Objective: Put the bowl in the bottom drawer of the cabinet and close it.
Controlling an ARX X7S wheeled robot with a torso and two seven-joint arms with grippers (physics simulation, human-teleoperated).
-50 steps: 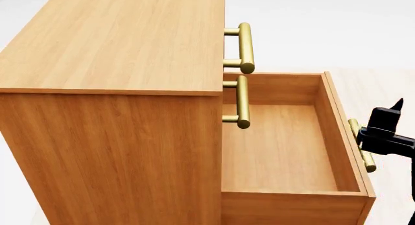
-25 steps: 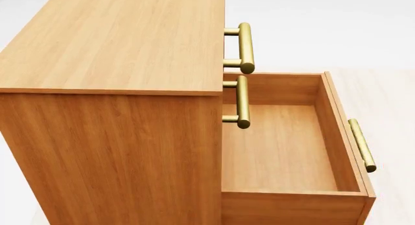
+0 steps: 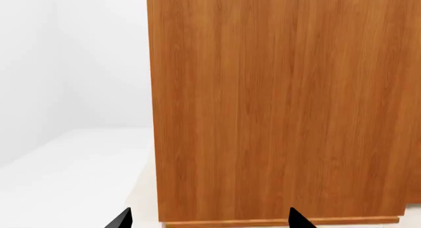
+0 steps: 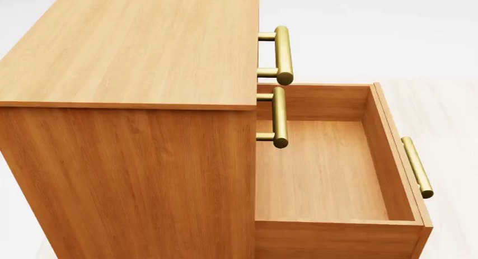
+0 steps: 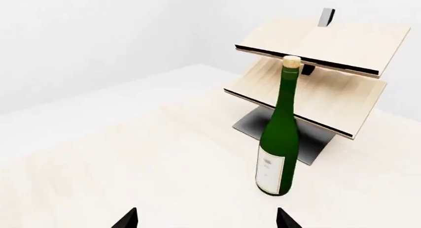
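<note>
— Where does the cabinet point(image 4: 134, 102) stand?
— In the head view it fills the left side, seen from above. Its bottom drawer point(image 4: 328, 169) is pulled far out to the right, and the inside is bare wood. Its brass handle point(image 4: 417, 166) runs along the front. The two handles above it point(image 4: 281, 55) sit on drawers that are pushed in.

— And the bowl?
— It shows in none of the three views, so I cannot say where it is.

— What about the left gripper point(image 3: 207, 220)?
— Only two black fingertips point(image 3: 122, 219) show at the edge of its wrist view, set well apart, so the jaws are spread. They face a flat wooden side of the cabinet, close up, with nothing between them.

— The right gripper point(image 5: 205, 219)?
— The same: two black tips, wide apart, holding nothing. Ahead of it a green bottle point(image 5: 279, 134) stands upright on a pale tabletop point(image 5: 131, 159), just in front of a pale wooden rack point(image 5: 322, 75) on a grey base.
</note>
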